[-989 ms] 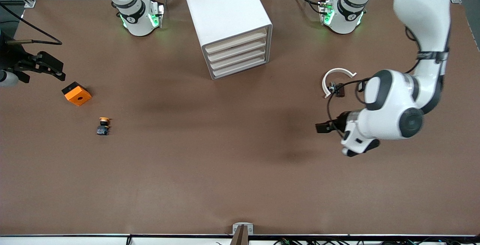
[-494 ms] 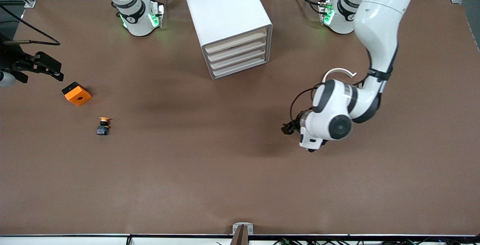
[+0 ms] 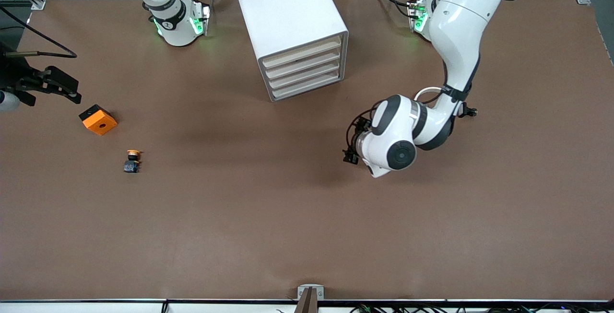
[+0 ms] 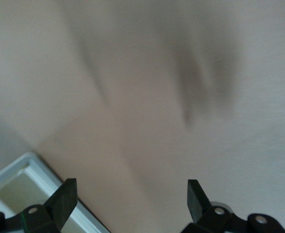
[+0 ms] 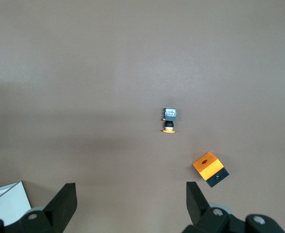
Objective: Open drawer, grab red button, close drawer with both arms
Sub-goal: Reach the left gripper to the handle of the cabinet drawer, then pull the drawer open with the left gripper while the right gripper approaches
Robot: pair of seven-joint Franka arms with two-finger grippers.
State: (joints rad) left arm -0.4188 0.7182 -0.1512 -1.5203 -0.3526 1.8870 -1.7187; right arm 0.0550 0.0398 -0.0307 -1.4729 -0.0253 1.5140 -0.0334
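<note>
The orange-yellow capped button is in view near the orange block. The white drawer cabinet (image 3: 292,20) stands between the arm bases with its drawers (image 3: 304,71) all shut. My left gripper (image 3: 350,156) is open and empty, low over bare table, in front of the drawer fronts and toward the left arm's end. In the left wrist view the gripper (image 4: 130,204) has a white cabinet corner (image 4: 21,177) beside one finger. My right gripper (image 3: 72,93) hangs over the right arm's end of the table, near the orange block. In the right wrist view it (image 5: 128,206) is open and empty.
An orange square block with a hole (image 3: 98,120) (image 5: 208,167) and an orange-yellow capped button (image 3: 132,160) (image 5: 169,121) lie at the right arm's end. A white C-shaped ring (image 3: 424,93) lies partly hidden under the left arm. The brown table (image 3: 268,217) is bare nearer the front camera.
The left arm has swung from its end of the table toward the middle and the drawer fronts, and now covers most of the white ring. The right gripper has barely moved.
</note>
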